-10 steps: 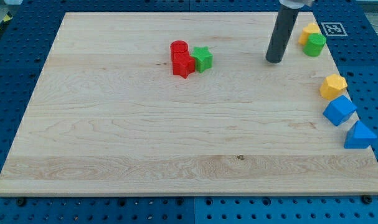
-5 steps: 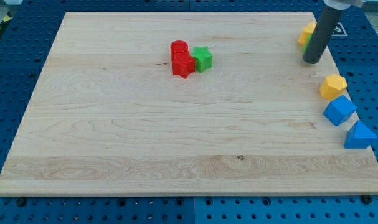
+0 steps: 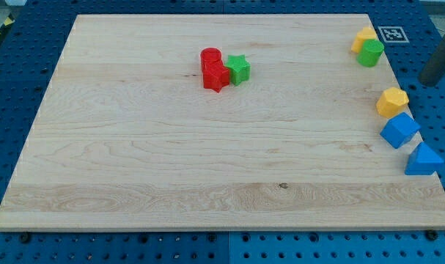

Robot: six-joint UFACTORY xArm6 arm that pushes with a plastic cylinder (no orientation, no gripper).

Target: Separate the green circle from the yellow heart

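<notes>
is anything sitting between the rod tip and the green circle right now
Nothing visible does. My tip is off the board's right edge at the view's right, and the gap across to the green circle is bare. The yellow heart sits against the circle's far side, toward the view's upper left, so it does not block that approach.

A light wooden worktop (image 3: 171, 161) lies on a blue base full of little holes (image 3: 17, 88). The light is bright and even.
</notes>
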